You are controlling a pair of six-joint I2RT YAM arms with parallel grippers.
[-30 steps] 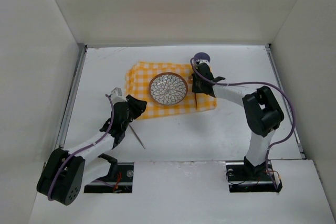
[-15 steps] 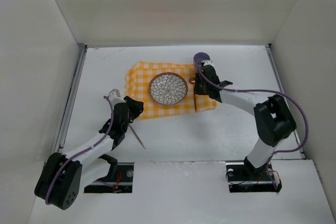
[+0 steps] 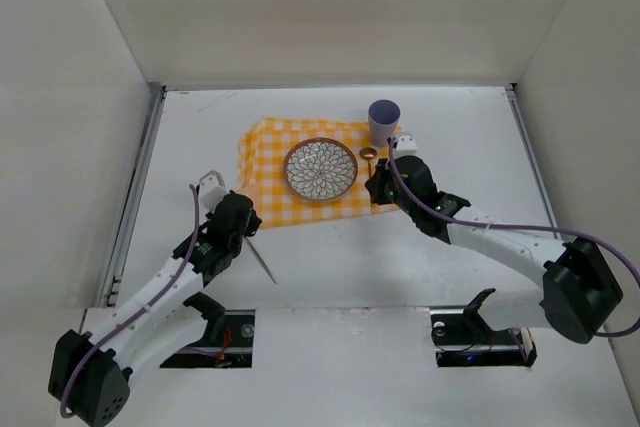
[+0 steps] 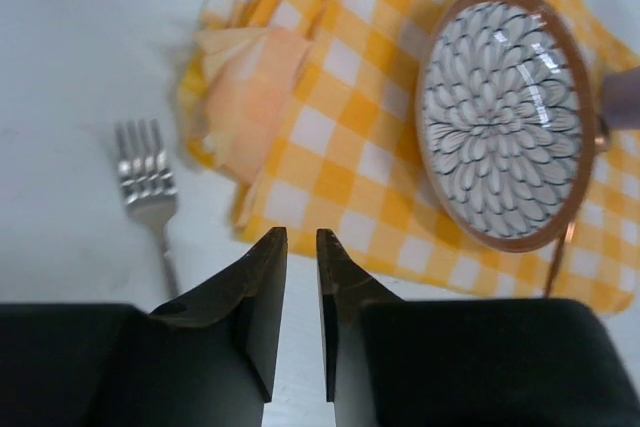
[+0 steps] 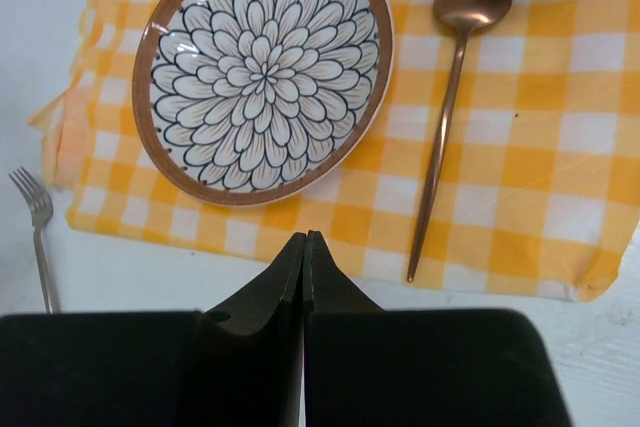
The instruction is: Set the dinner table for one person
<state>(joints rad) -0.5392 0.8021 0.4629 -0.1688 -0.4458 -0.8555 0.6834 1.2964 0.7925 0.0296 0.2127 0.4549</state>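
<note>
- The table (image 3: 470, 137) is a plain white top with white walls around it, and the checked orange-yellow cloth (image 3: 268, 147) lies on the far middle of it, its left end rumpled and folded over.
- A flower-pattern plate (image 5: 270, 72) sits in the middle of the cloth.
- A copper spoon (image 5: 445, 117) lies on the cloth just right of the plate, bowl end toward the purple cup (image 3: 384, 119) at the cloth's far right corner.
- A fork (image 4: 145, 182) is on bare table, off the cloth's near left corner.
- The left gripper (image 4: 301, 237) is open only a crack and has nothing in it, hovering near the fork.
- The right gripper (image 5: 303, 237) has its fingers pressed together, empty, over the near edge of the cloth.
</note>
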